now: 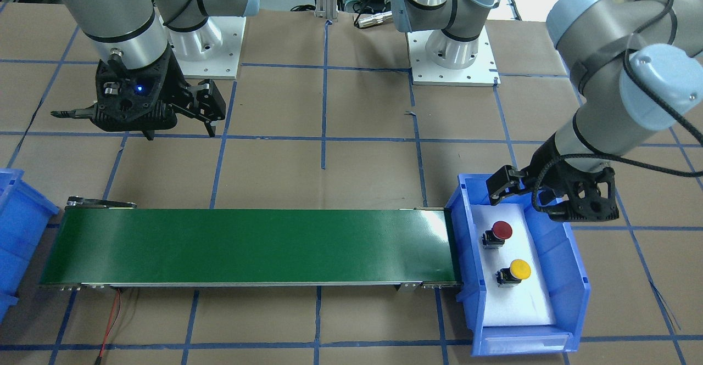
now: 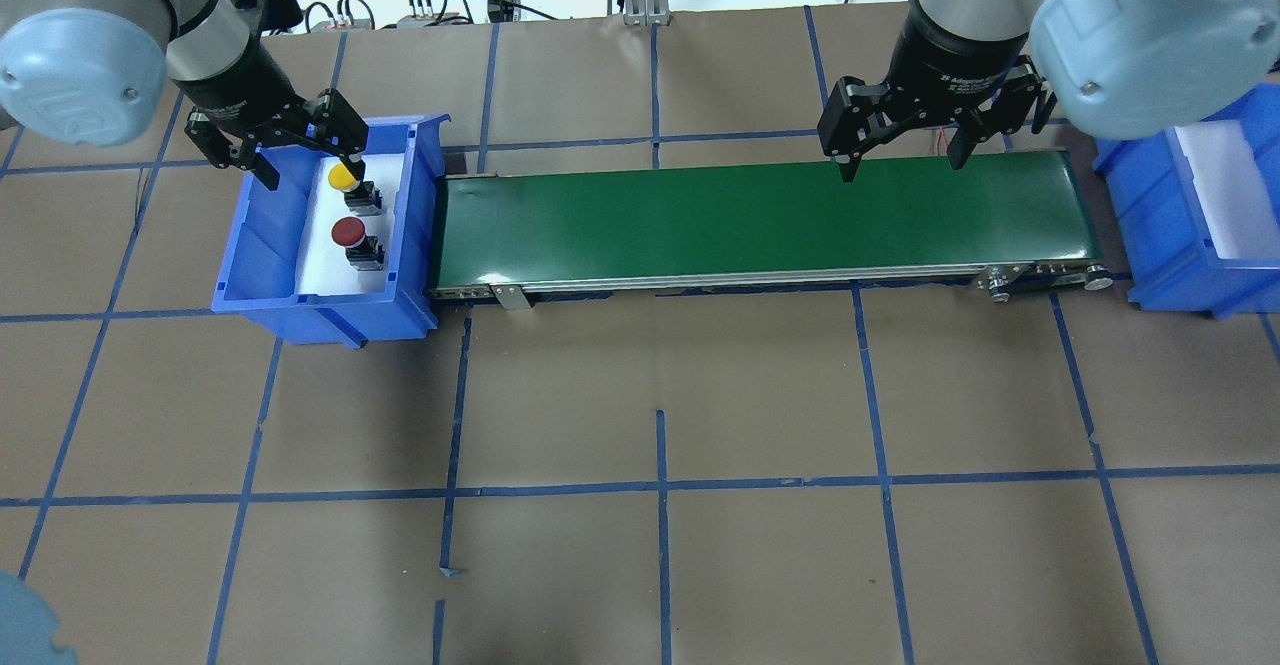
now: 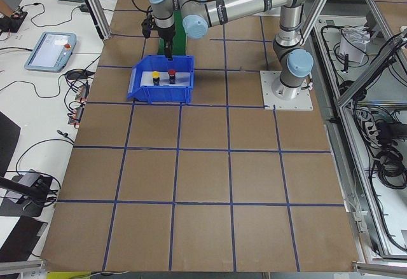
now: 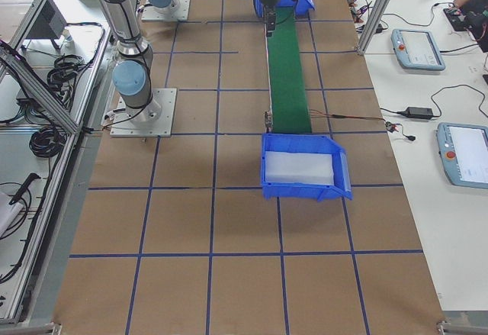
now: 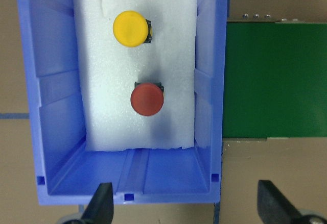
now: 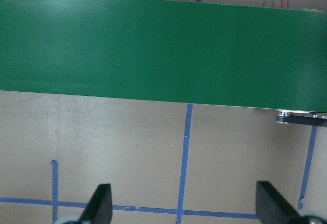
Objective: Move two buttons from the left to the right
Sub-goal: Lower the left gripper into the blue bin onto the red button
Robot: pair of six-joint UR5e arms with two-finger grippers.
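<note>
The red button (image 2: 348, 233) and the yellow button (image 2: 343, 176) stand one behind the other on white foam in the left blue bin (image 2: 250, 245). Both show in the left wrist view, red (image 5: 147, 99) and yellow (image 5: 131, 28), and in the front view, red (image 1: 501, 230) and yellow (image 1: 519, 269). My left gripper (image 2: 308, 167) hovers open above this bin, clear of both buttons, and holds nothing; it also shows in the front view (image 1: 519, 200). My right gripper (image 2: 903, 165) is open and empty over the table beside the right part of the green conveyor belt (image 2: 750, 225).
A second blue bin (image 2: 1150, 195) lined with white foam stands at the conveyor's right end. The left bin butts against the belt's left end (image 5: 276, 76). The table is brown paper with a blue tape grid (image 2: 660, 485). A red wire (image 1: 112, 321) lies by the conveyor.
</note>
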